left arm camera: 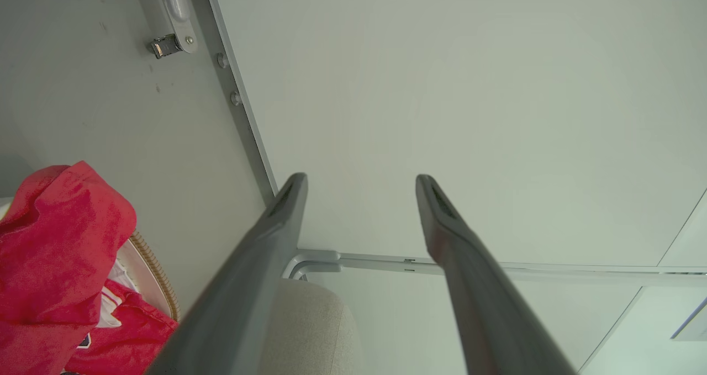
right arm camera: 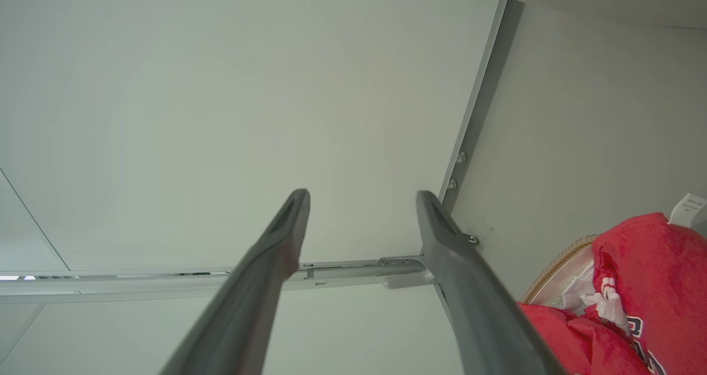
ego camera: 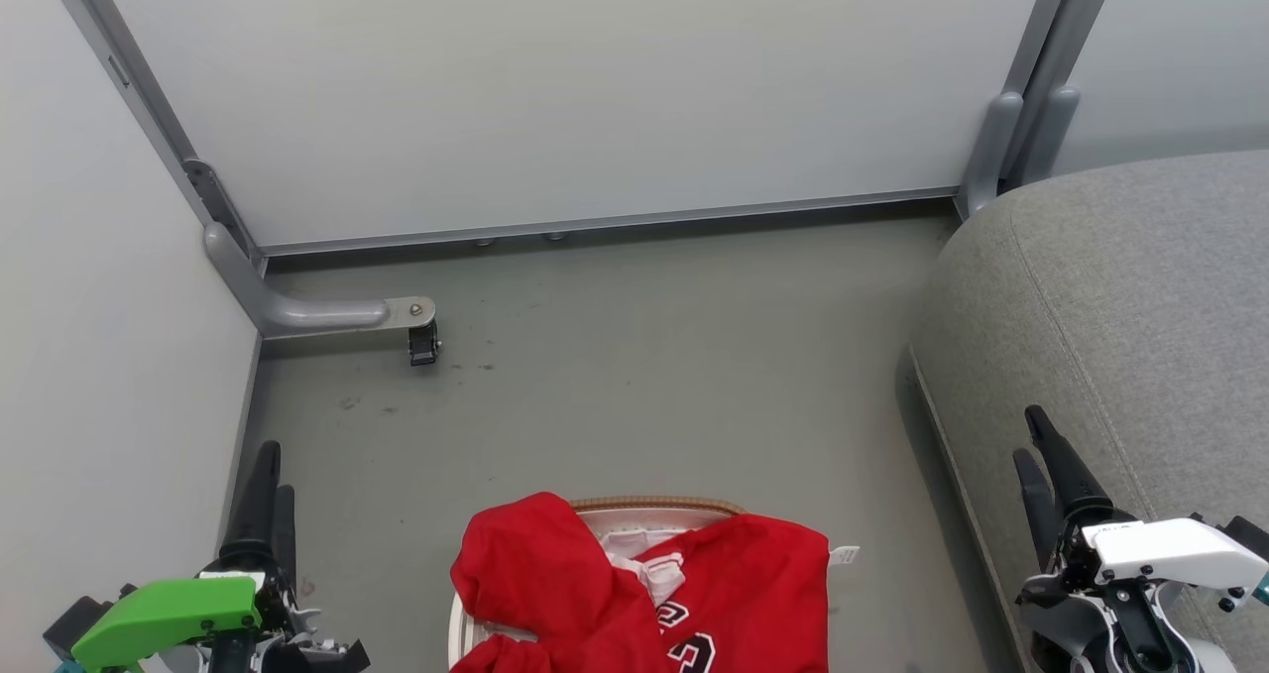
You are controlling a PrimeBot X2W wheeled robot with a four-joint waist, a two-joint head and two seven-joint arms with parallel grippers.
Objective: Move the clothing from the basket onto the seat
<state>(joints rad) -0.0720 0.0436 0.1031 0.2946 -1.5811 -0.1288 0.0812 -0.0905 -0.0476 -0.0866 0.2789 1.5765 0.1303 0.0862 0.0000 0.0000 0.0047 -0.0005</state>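
Red clothing [ego camera: 634, 594] with black-and-white numerals is heaped in the basket [ego camera: 654, 504], whose brown woven rim shows at the bottom middle of the floor. The grey seat [ego camera: 1120, 306] fills the right side. My left gripper [ego camera: 268, 475] stands open at the lower left, well apart from the clothing. Over the seat's front edge at the lower right, my right gripper [ego camera: 1033, 445] is open and holds nothing. The left wrist view has the clothing [left arm camera: 55, 264] and the basket rim [left arm camera: 160, 275] at its lower left, the gripper [left arm camera: 359, 181] open. The right wrist view has the clothing [right arm camera: 646, 286] at its lower right, beside its open gripper [right arm camera: 362, 195].
Pale partition panels [ego camera: 555, 88] close off the back and left. A grey partition foot with a small black caster [ego camera: 423, 341] juts onto the floor at the left. Bare grey floor [ego camera: 644, 376] lies between the basket, the panels and the seat.
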